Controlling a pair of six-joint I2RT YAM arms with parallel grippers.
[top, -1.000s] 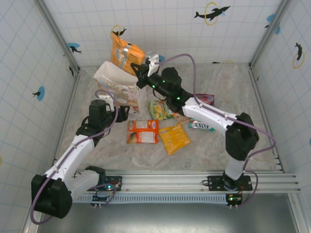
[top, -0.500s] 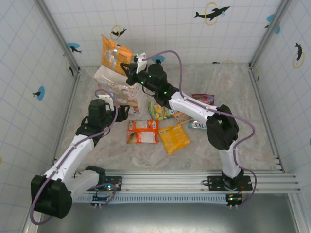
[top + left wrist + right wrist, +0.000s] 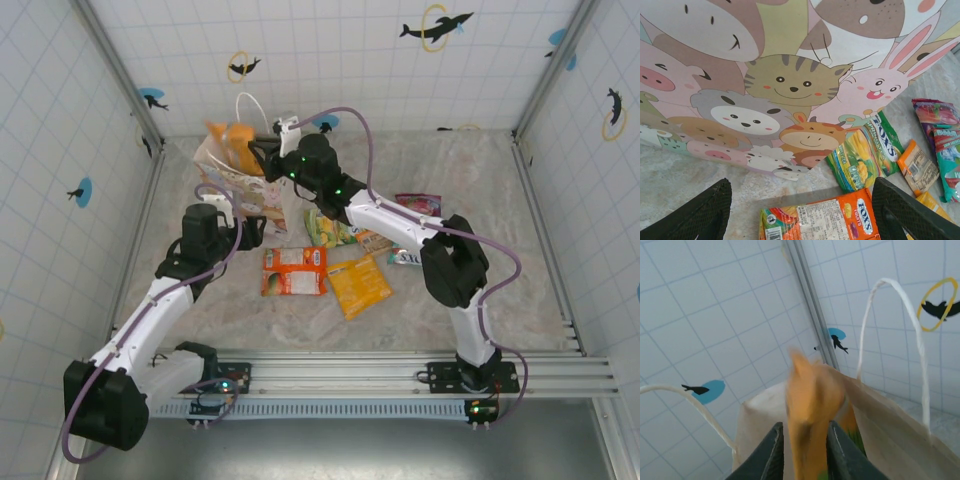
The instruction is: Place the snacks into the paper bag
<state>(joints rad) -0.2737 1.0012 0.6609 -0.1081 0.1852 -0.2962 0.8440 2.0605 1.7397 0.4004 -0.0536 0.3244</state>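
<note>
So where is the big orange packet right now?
From above, the orange packet sits at the table's far left, poking out of the open top of the white paper bag, just let go by the right gripper.

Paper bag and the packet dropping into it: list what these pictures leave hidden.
Top external: inside of the paper bag; the right gripper and the orange packet cover the mouth.
Right wrist: the orange packet's print is blurred; its lower end runs off the bottom edge between the fingers.
Left wrist: the bag's top is cut off by the upper edge.
Top external: the teal packet lies partly under the right arm.
</note>
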